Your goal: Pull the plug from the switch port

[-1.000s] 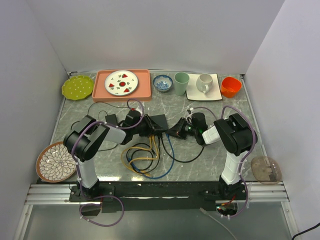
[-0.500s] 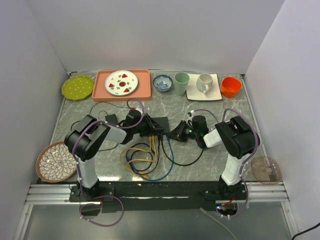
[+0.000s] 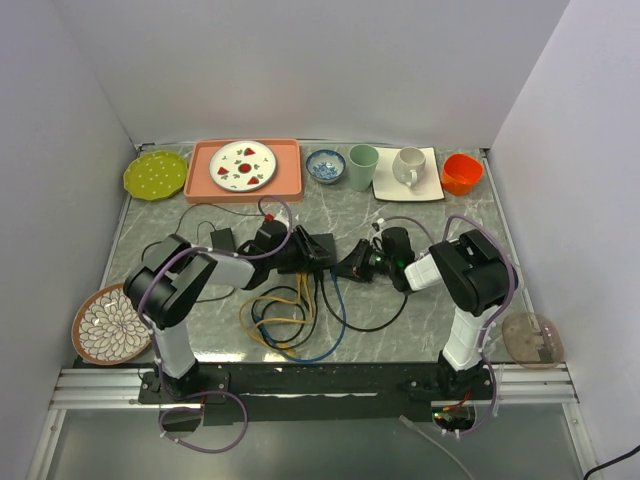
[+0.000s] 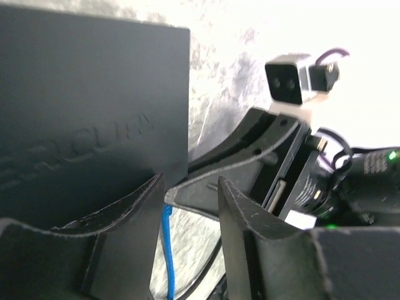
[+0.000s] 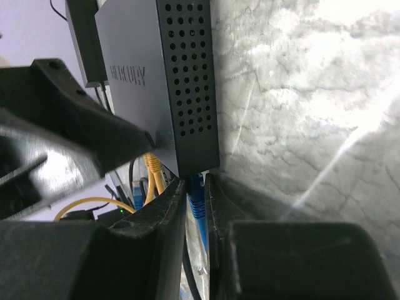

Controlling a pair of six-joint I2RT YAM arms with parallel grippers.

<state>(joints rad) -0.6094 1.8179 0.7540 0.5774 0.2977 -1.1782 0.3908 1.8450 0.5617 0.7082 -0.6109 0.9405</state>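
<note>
Left gripper (image 4: 189, 184) now wider, released at switch (image 5: 156, 81); right gripper (image 5: 195, 181) clenched on blue plug (image 5: 196, 189). I judge plug stiff, light, latched: hold body, not soft cable (image 5: 199, 215).

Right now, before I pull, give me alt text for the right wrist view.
The right claw is closed on the blue plug at the socket edge of the switch, a black box with rows of vent holes. Yellow cables run into the ports beside it, and the grey marbled table fills the right of the picture.
</note>
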